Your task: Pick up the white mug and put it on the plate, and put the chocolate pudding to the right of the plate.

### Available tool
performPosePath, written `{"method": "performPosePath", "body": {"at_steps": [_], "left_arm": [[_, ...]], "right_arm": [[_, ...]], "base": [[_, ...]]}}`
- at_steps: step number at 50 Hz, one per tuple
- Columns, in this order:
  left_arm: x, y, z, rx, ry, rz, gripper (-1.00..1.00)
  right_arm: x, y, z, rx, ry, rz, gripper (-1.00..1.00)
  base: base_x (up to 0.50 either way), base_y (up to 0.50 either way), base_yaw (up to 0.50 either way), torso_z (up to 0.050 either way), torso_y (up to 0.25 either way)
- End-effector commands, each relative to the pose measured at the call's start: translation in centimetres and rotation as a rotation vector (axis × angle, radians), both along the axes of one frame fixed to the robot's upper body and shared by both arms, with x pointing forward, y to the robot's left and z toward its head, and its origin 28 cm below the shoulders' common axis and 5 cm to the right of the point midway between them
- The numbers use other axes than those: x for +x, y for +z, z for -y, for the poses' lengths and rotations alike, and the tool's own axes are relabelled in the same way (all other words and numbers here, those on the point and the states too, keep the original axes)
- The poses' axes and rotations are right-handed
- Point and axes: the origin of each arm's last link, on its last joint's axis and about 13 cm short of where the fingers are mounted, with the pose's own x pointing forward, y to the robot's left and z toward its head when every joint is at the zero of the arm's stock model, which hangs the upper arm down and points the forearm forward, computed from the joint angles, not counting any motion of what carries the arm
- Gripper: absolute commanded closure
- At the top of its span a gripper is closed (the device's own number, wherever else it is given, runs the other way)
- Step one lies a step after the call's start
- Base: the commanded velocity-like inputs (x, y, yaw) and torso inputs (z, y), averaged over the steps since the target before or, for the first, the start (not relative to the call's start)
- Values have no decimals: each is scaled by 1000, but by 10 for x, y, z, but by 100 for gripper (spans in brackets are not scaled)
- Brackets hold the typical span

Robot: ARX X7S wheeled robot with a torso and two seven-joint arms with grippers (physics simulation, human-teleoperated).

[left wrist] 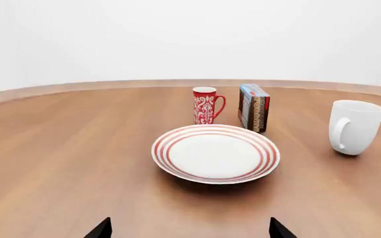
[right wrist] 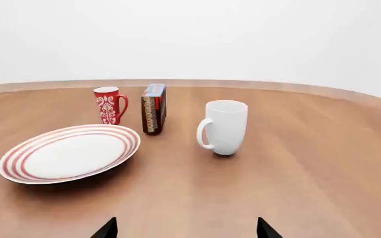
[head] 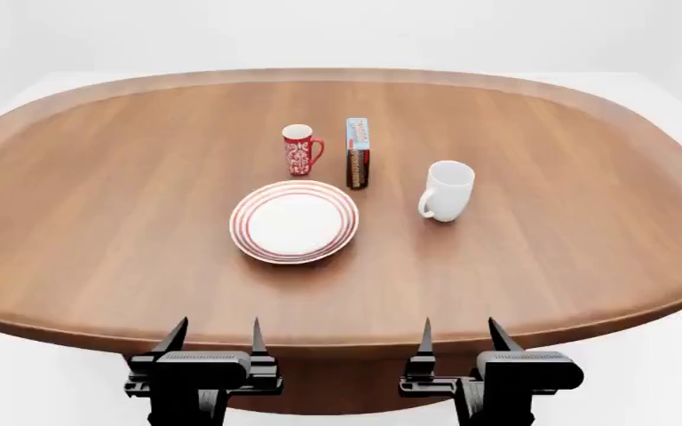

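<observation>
The white mug point(head: 448, 190) stands upright on the table, right of the plate point(head: 295, 222), handle to the left; it also shows in the left wrist view point(left wrist: 354, 127) and right wrist view point(right wrist: 224, 127). The plate is empty in the left wrist view point(left wrist: 216, 153) and right wrist view point(right wrist: 71, 152). The chocolate pudding point(head: 357, 153) stands on edge behind the plate, between the two mugs point(left wrist: 254, 107) point(right wrist: 154, 108). My left gripper point(head: 214, 338) and right gripper point(head: 460, 336) are open and empty at the table's near edge, far from all objects.
A red mug with white pattern point(head: 301, 149) stands behind the plate, left of the pudding. The wooden oval table point(head: 104, 204) stretches wide around the objects.
</observation>
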Motion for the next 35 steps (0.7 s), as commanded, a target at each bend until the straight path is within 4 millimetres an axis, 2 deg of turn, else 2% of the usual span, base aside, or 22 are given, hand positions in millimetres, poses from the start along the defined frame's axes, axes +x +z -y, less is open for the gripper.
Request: {"method": "performPosePath", "body": {"at_steps": [1,21,27,29,30,32,33,35], "left_arm": [[0,0,0,5,1,0,-100],[-1,1,0,27,-7,22,-100],[-3,6,1,30,-15,19,-100],[-4,28,2,24,-25,13,-100],[-2,49,1,25,-30,39,-100],[1,73,-1,13,-28,60,-100],[5,88,-3,37,-5,77,-100],[9,102,-5,25,1,93,-100]], "right_arm": [[0,-3,0,-14,-15,-2,-100],[0,-4,-1,-18,-18,-18,-100],[0,3,-3,-39,-28,-13,-100],[-1,11,-3,-28,-17,-10,-100],[-1,11,-3,-28,-17,-10,-100],[4,58,-2,-79,-12,30,-100],[4,66,-1,-71,-3,34,-100],[7,85,1,-48,-12,28,-100]], "base": [[0,0,0,0,0],[0,0,0,0,0],[0,0,0,0,0],[0,0,0,0,0],[0,0,0,0,0],[0,0,0,0,0],[0,0,0,0,0],[0,0,0,0,0]]}}
